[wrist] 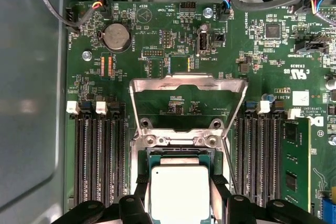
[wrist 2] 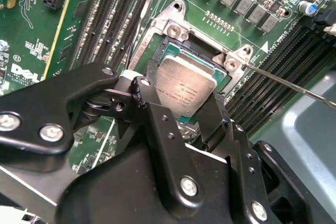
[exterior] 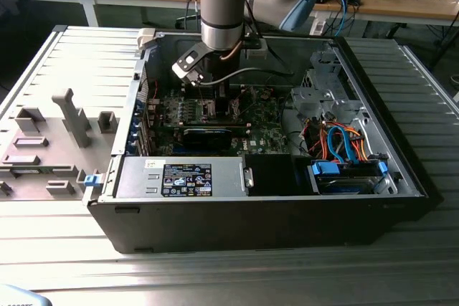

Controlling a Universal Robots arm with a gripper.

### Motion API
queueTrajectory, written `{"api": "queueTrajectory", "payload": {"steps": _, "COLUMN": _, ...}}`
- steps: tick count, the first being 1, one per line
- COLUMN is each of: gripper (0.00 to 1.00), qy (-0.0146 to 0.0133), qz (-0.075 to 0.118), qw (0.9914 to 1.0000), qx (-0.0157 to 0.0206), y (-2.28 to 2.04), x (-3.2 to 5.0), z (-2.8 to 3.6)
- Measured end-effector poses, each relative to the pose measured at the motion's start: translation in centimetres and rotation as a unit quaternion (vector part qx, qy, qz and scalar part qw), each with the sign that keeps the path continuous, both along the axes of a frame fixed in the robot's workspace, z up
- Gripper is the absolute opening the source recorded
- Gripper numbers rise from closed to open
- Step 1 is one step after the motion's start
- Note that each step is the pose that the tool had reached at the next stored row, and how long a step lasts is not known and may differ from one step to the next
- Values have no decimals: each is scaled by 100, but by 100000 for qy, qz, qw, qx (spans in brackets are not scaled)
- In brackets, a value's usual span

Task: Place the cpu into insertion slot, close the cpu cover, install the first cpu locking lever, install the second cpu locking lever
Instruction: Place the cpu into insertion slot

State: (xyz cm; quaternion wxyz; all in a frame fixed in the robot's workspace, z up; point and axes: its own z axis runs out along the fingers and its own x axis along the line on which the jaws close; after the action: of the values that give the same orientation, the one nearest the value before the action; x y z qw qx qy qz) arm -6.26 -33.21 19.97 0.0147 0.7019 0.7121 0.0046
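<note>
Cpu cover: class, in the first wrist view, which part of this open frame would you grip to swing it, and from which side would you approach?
Grip the cpu cover at its free crossbar, the edge farthest from its hinge. It is swung open and its centre is cut out, so it offers only thin bars. The far one likely gives the most leverage. Come from above, with one claw finger on each face of the plate.

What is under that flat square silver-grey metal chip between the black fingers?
Below the silver-grey chip sits the square black socket; only its rim shows around the chip. Its contact field is covered by the chip, so it cannot be seen.
</note>
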Motion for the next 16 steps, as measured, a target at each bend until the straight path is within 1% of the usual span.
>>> {"api": "queueTrajectory", "payload": {"steps": 2, "gripper": 54, "qy": -3, "qz": -60, "qw": 100000, "qx": -2, "y": 0, "x": 3, "z": -9}}
{"api": "queueTrajectory", "payload": {"steps": 4, "gripper": 54, "qy": -10, "qz": -727, "qw": 99997, "qx": 4, "y": 0, "x": 7, "z": -33}}
{"api": "queueTrajectory", "payload": {"steps": 5, "gripper": 54, "qy": -11, "qz": -729, "qw": 99997, "qx": 7, "y": 0, "x": 8, "z": -33}}
{"api": "queueTrajectory", "payload": {"steps": 6, "gripper": 55, "qy": -59, "qz": -724, "qw": 99997, "qx": 40, "y": 2, "x": 9, "z": -36}}
{"api": "queueTrajectory", "payload": {"steps": 7, "gripper": 62, "qy": -47, "qz": -715, "qw": 99997, "qx": 57, "y": 2, "x": 10, "z": -38}}
{"api": "queueTrajectory", "payload": {"steps": 11, "gripper": 62, "qy": -13, "qz": -750, "qw": 99997, "qx": 8, "y": 1, "x": 8, "z": -32}}
{"api": "queueTrajectory", "payload": {"steps": 14, "gripper": 62, "qy": -10, "qz": -854, "qw": 99996, "qx": 7, "y": 0, "x": 8, "z": 11}}
{"api": "queueTrajectory", "payload": {"steps": 16, "gripper": 62, "qy": -18, "qz": -890, "qw": 99996, "qx": 18, "y": 1, "x": 8, "z": 18}}
